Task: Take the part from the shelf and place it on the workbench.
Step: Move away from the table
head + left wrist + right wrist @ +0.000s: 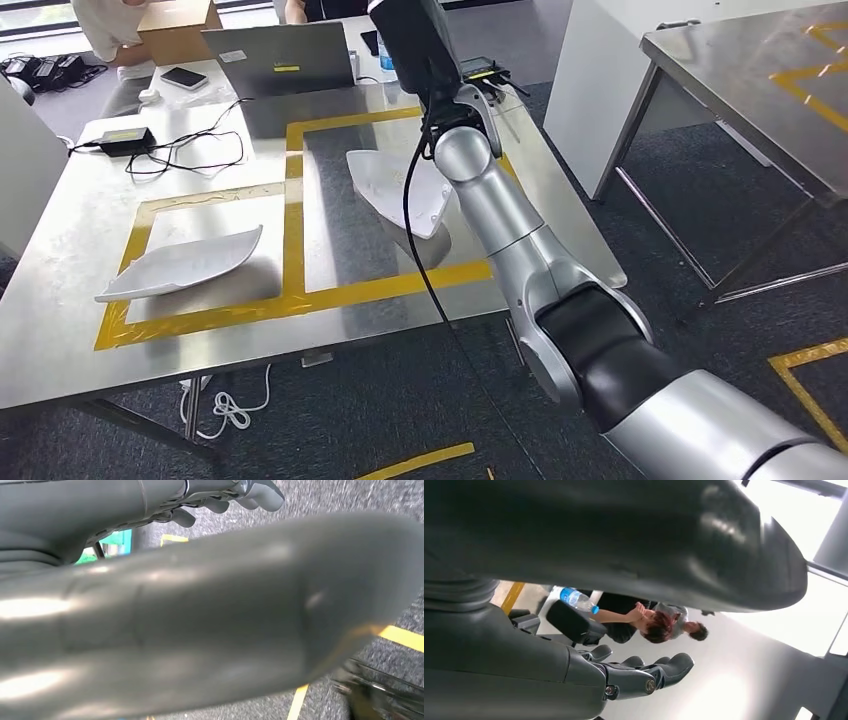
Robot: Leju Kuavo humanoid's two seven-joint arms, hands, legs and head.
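Two white curved shell parts lie on the steel workbench [60, 330]. One part [185, 265] sits in the left yellow-taped box. The other part [395, 190] lies in the middle box, partly behind my right arm [490, 215]. That arm reaches up and forward over the bench, its dark forearm [412, 45] running out of the top of the head view. My right hand [589, 672] holds nothing, its fingers [659, 672] spread straight beside the thick thumb [674, 545]. My left hand [200, 620] hangs over the carpet floor, fingers [250, 495] loose and empty.
At the far end of the bench are a laptop [275, 55], a phone [183, 77], a power brick with cables [125, 140], a cardboard box [180, 25] and a water bottle [387, 62]. A second steel table [740, 70] stands to the right. People [649, 622] are beyond the bench.
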